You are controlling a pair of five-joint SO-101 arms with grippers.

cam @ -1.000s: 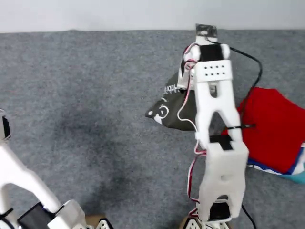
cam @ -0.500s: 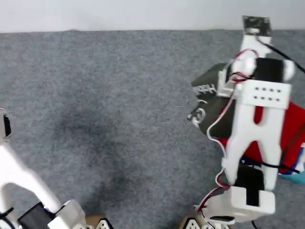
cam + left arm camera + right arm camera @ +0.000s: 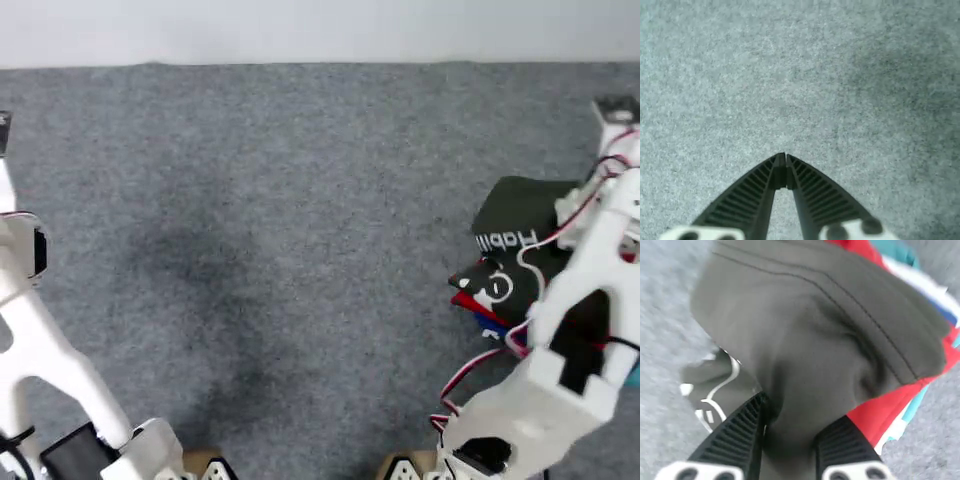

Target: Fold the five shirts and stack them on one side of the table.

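The dark grey shirt (image 3: pixel 515 225) is gripped by the right tool (image 3: pixel 795 415) above the red-topped stack (image 3: pixel 880 410), the left tool (image 3: pixel 785 162) is closed empty, and the stacking is judged nearly finished.

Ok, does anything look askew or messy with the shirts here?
Yes. The dark shirt, pinched in the right gripper, is bunched and creased rather than flat. It lies crooked over the red shirt, with its printed corner poking out sideways.

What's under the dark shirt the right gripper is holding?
Under the dark shirt: a red shirt, with teal fabric and a blue-white edge peeking out. The pile's middle is covered.
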